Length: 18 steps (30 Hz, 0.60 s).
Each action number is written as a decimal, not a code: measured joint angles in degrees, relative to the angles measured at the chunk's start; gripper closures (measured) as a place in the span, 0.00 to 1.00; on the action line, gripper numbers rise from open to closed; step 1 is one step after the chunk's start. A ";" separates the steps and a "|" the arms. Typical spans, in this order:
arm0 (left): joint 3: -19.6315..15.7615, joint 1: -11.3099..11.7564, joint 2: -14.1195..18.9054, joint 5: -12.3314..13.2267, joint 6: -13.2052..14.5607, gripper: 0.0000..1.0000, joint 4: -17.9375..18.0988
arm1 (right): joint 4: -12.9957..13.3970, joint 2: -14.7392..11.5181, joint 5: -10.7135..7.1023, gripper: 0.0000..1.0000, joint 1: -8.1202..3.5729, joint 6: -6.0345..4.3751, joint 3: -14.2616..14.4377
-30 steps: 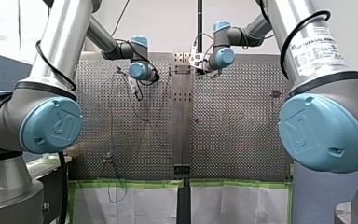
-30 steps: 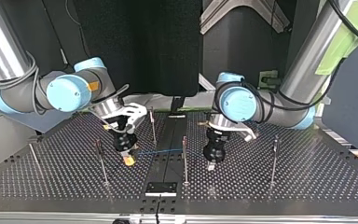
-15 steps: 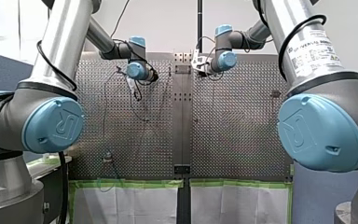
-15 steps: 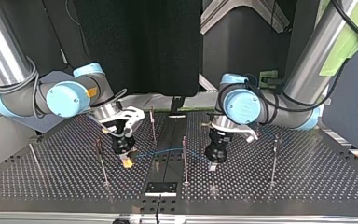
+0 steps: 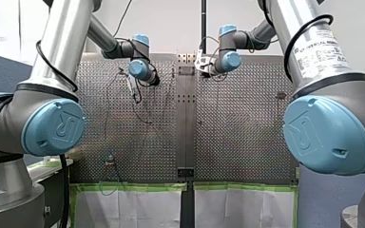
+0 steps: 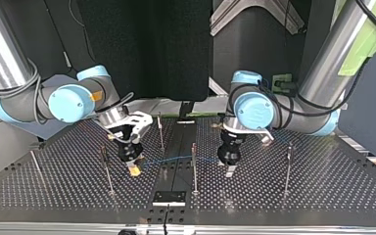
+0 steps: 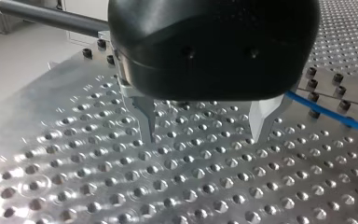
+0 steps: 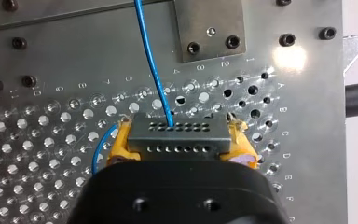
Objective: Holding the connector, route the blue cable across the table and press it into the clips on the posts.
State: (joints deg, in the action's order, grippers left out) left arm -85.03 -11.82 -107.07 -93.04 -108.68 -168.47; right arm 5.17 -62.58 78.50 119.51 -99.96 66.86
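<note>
Clamps the grey connector [image 8: 178, 133] in my right gripper [image 6: 135, 169] at the top view's left, trails the blue cable [image 6: 169, 159] rightward past the middle post [image 6: 194, 166], and hangs my left gripper [image 7: 205, 135], spread wide and empty, just over the perforated table [image 6: 298, 196] beside that cable.

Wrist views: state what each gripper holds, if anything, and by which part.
My right gripper grips the grey connector by its two ends, between yellow pads. My left gripper is open, holding nothing.
</note>
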 joint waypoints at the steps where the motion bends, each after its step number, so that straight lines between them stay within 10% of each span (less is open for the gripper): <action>1: -0.02 0.00 0.38 -0.01 0.06 0.00 -0.52 | -0.02 -0.10 0.00 1.00 0.04 0.00 -0.01; 18: -6.21 -0.98 8.66 5.98 0.64 0.00 -7.04 | -2.39 -2.14 -0.07 1.00 0.54 -0.12 0.07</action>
State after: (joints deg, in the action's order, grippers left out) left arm -91.24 -12.80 -98.42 -87.05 -108.04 -175.51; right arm 2.78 -64.72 78.43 120.04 -100.08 66.93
